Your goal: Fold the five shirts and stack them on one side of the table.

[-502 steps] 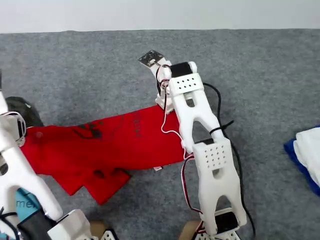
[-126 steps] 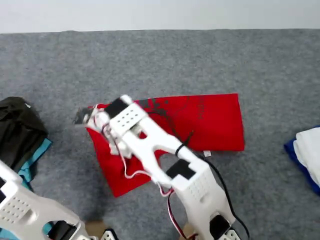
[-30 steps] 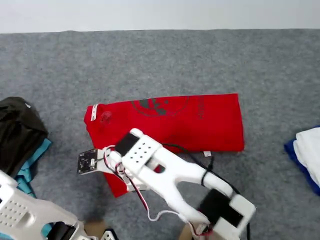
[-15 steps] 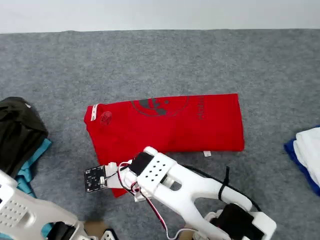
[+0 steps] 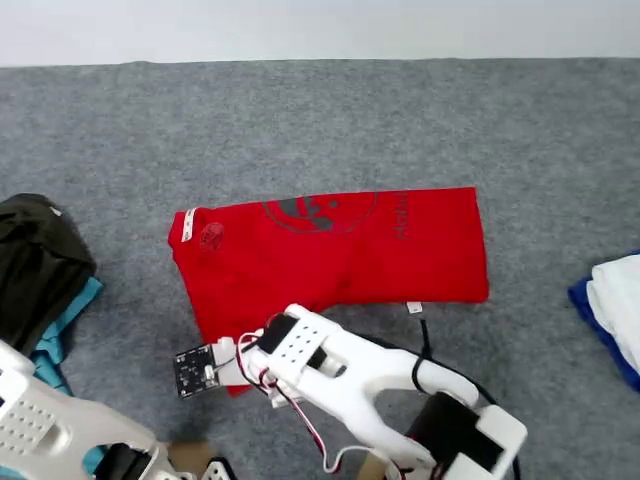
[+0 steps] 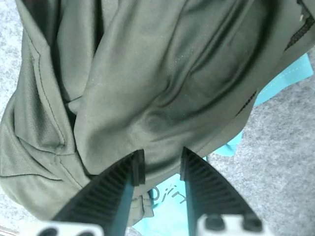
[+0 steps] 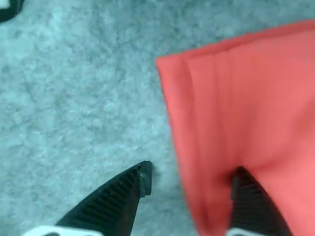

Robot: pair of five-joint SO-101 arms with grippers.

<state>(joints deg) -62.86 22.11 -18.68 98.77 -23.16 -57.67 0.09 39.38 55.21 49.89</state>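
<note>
The right claw (image 7: 192,176), jaws apart, straddles a corner edge of the one red shirt (image 5: 340,245). Left of that shirt, the left claw (image 6: 160,160) hangs, slightly parted, over one dark shirt (image 6: 147,73) atop one teal shirt (image 6: 172,211).

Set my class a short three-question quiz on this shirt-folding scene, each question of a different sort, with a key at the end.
1. Multiple choice: what is the left tool pointed at?
A) a towel
B) a dark shirt
C) a cardboard box
2. True or false: the right tool is shut on the red shirt.
3. Fill the gap: the white shirt lies on a ____ shirt.

Key
1. B.
2. False: the right tool is open, astride the red shirt's edge.
3. Blue: the blue shirt shows under it.
</note>
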